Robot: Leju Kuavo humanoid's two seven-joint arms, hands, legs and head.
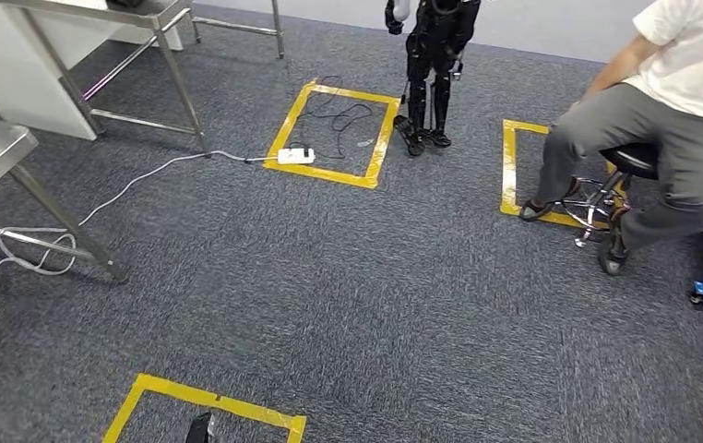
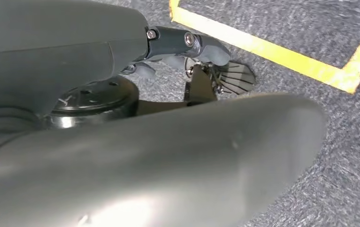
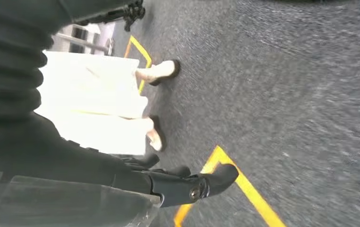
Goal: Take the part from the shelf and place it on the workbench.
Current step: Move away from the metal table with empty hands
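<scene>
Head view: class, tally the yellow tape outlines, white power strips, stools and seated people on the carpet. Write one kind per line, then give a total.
yellow tape outlines: 3
white power strip: 1
stool: 1
seated person: 1
Total: 6

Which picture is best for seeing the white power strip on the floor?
The head view: the power strip lies whole inside a yellow tape square. Both wrist views look at carpet and yellow tape elsewhere, without it.
</scene>
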